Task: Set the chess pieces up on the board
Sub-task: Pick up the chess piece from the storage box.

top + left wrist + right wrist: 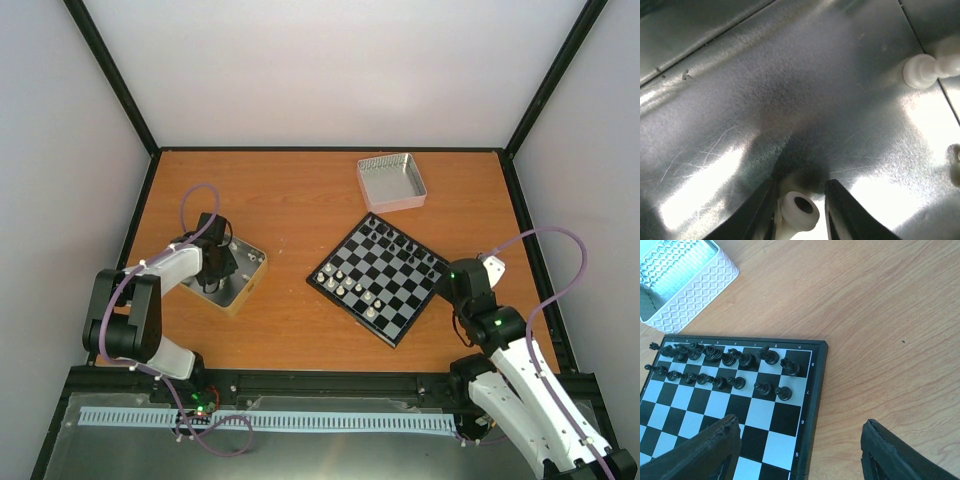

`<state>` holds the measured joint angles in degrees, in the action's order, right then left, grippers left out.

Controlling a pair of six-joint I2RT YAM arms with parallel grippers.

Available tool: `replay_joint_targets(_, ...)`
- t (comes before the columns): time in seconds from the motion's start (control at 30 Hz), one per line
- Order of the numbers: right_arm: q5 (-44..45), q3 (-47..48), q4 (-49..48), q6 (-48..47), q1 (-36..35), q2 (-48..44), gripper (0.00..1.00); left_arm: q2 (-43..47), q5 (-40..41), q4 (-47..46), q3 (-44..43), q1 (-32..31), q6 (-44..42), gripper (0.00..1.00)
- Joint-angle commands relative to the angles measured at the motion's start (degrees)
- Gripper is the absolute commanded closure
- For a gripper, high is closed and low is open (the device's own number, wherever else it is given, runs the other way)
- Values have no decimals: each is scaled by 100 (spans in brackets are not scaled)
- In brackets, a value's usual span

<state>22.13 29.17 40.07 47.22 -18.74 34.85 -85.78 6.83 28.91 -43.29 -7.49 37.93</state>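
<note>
The board [392, 325] lies tilted at the table's middle right. Black chessmen stand on its far side and several cream-white chess pieces [345, 282] on its near left side. My left gripper [222, 268] is down inside a silver metal tray [250, 285]. In the left wrist view its jaws [799, 212] stand narrowly apart around a white chess piece [800, 210]. The piece touches the left finger, with a slim gap at the right one. More white pieces [925, 70] lie in that tray. My right gripper [800, 455] is wide open and empty above the board's right edge [815, 390].
A white patterned tray [391, 181] stands behind the board and also shows in the right wrist view [705, 285]. Two rows of black chessmen [730, 367] fill the board's far end. Bare wooden table lies to the right of the board [890, 340].
</note>
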Motion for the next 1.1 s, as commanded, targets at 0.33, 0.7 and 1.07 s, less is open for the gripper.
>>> replay_joint_targets(0.33, 134, 6, -70, 46, -15, -81, 34, 108, 52, 52, 133, 37, 38, 76)
replay_joint_targets(0.7, -34, -21, -205, -74, -10, -67, 34, 619, -22, -155, 244, 39, -7, 85)
replay_joint_targets(1.07, -2500, -112, -1809, -1526, -11, -145, 35, 1920, -619, 50, -80, 37, 154, 85)
